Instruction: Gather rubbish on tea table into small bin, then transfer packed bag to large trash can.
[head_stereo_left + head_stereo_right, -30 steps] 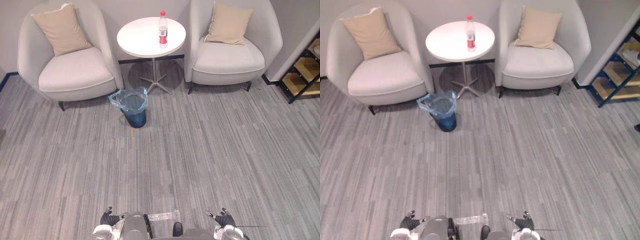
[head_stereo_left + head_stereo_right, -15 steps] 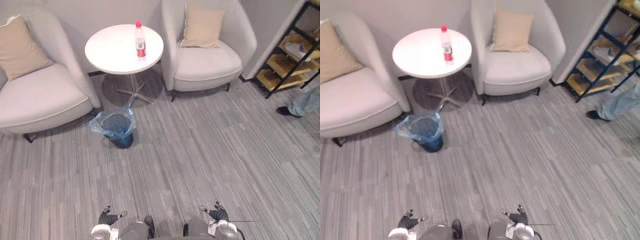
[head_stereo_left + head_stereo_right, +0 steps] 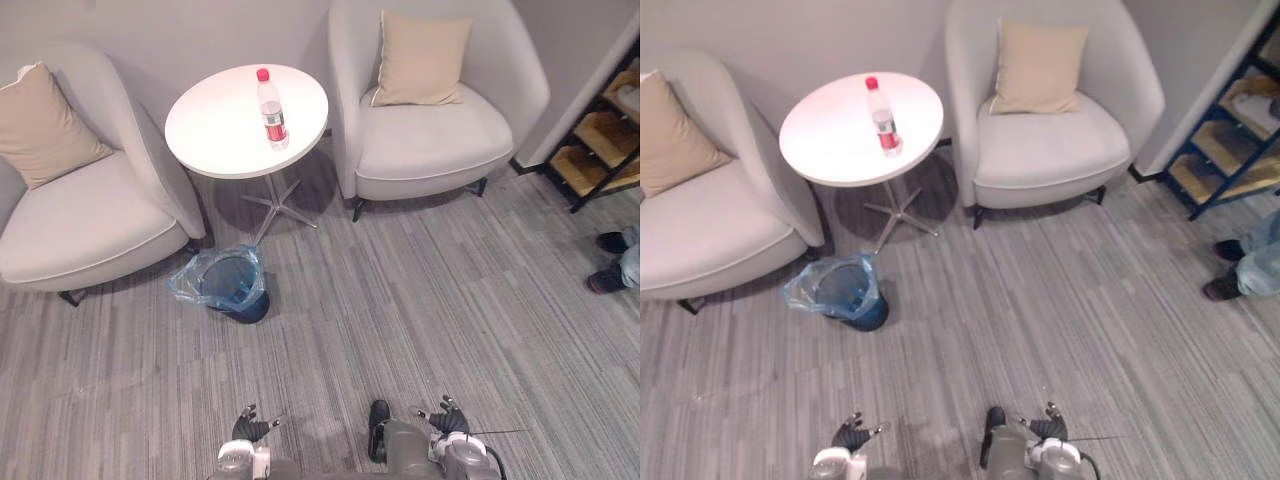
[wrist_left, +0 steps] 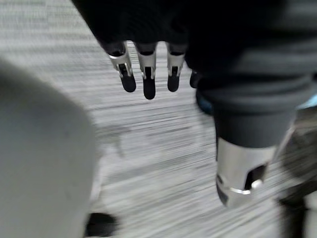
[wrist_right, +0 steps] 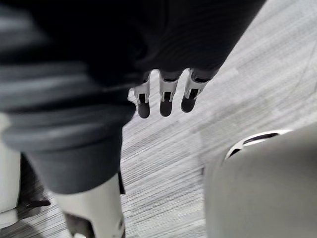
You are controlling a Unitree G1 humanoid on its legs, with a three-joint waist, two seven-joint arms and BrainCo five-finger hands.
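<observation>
The left hand (image 3: 250,428) hangs low, its fingers (image 4: 148,85) straight and a little apart, holding nothing. The right hand (image 3: 447,422) is alike, with fingers (image 5: 166,103) straight and empty above the floor (image 3: 400,300). Both hands are well apart from the tea table, on its near side. The bottle (image 3: 271,97), with a red cap and red label, stands upright on the tea table, right of its middle. The small bin (image 3: 232,287) stands on the floor just in front of the tea table, toward its left. A translucent blue bag (image 3: 190,288) lines it and folds over the rim. I cannot tell what lies inside. An armchair (image 3: 80,215) stands at the tea table's left and another armchair (image 3: 430,140) at its right.
</observation>
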